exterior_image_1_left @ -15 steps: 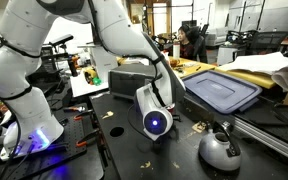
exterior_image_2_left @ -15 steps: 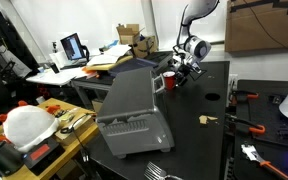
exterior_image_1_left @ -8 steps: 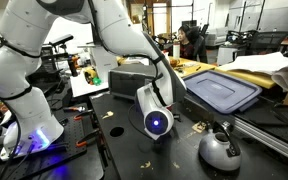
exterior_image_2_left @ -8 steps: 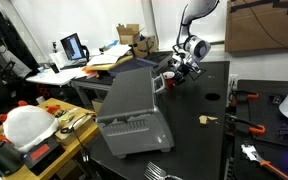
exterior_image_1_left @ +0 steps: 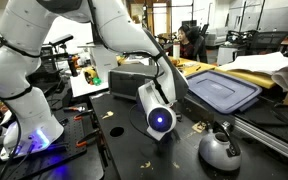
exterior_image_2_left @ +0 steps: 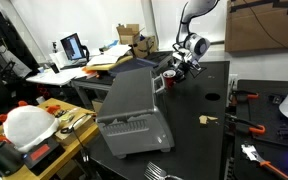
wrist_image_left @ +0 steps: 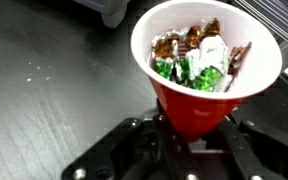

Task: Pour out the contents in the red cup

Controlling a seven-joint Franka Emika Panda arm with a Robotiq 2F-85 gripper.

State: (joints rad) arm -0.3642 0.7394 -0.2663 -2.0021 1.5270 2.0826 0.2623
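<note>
The red cup (wrist_image_left: 206,75) sits in the gripper (wrist_image_left: 196,130), its pale rim turned toward the wrist camera so I look straight into it. The contents (wrist_image_left: 196,60) lie piled at the bottom: crinkled green, white and brown bits, more like wrapped sweets than anything puffy. The black fingers (wrist_image_left: 152,138) press against the cup's lower wall from both sides, clamped on it. In an exterior view the cup (exterior_image_2_left: 169,80) shows as a small red spot above the black table (exterior_image_2_left: 199,145), just beside the far corner of the grey toaster oven (exterior_image_2_left: 132,110); whether it is tilted I cannot tell from there. A few pale crumbs (exterior_image_2_left: 206,119) lie on the table, well apart from the cup. In an exterior view the arm's wrist, with its blue light (exterior_image_1_left: 160,120), hides the cup, and a blue-grey tray (exterior_image_1_left: 222,92) lies behind it.
</note>
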